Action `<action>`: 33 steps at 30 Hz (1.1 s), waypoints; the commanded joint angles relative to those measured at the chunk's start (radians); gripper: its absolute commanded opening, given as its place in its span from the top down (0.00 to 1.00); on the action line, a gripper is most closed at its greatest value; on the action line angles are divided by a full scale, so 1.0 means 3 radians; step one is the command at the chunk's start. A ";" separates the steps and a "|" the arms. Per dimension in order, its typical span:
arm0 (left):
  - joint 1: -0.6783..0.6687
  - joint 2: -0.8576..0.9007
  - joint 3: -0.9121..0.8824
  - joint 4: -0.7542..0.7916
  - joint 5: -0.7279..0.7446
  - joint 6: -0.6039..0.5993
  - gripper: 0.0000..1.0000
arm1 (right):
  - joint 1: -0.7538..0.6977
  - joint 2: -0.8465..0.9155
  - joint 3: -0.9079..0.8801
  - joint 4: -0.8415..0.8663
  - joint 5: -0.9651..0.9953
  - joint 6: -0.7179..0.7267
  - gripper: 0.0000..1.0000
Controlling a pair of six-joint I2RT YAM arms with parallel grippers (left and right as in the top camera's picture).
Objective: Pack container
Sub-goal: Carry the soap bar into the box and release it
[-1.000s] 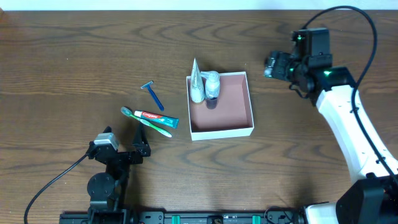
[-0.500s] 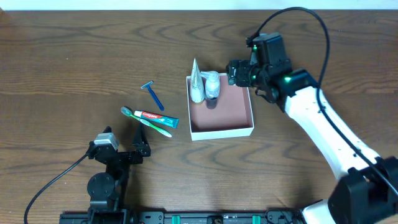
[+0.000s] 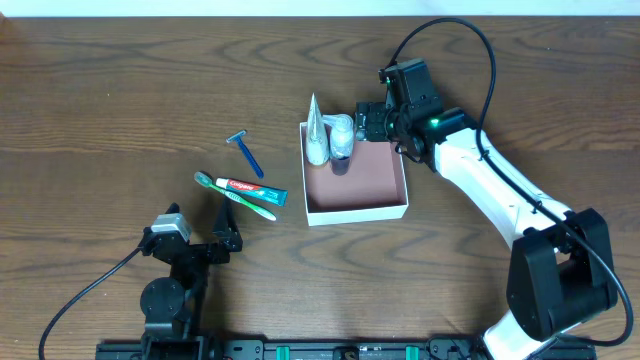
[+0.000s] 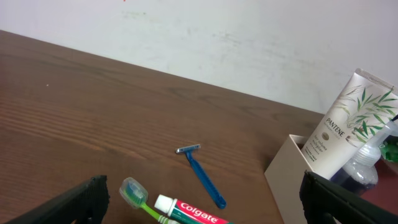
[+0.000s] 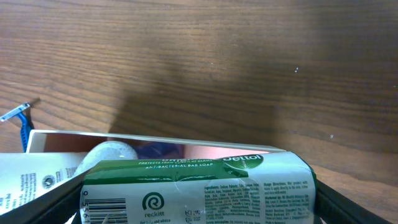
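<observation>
Container (image 3: 357, 212) sits mid-table with a Pantene tube (image 3: 316, 135) and small bottle (image 3: 342, 135) upright in its far-left corner, crowding the right gripper (image 3: 370, 122), which is clamped on a Dettol soap carton (image 5: 196, 186) at the far rim; razor (image 3: 246, 152), toothbrush (image 3: 205, 181) and toothpaste (image 3: 250, 190) lie to the left, near the left gripper (image 3: 200, 238), which is spread wide and holding nothing.

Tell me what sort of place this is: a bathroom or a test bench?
Probably a robot test bench, not a bathroom: a wooden table against a plain white wall, the right gripper on a cabled arm holding a soap carton, and a razor and toothpaste laid loose beside the container.
</observation>
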 commanded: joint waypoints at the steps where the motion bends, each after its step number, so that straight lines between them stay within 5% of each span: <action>1: 0.0014 -0.0020 -0.0051 -0.0120 0.0050 0.0053 0.02 | 0.0045 0.0031 0.0051 0.0024 0.0036 0.0033 0.19; 20: 0.0014 -0.0020 -0.0051 -0.0120 0.0050 0.0053 0.02 | 0.0045 0.0029 0.0051 0.0033 0.0036 0.0033 0.01; 33: 0.0014 -0.0020 -0.0051 -0.0120 0.0050 0.0053 0.02 | 0.0045 0.0028 0.0051 0.0050 0.0036 0.0031 0.01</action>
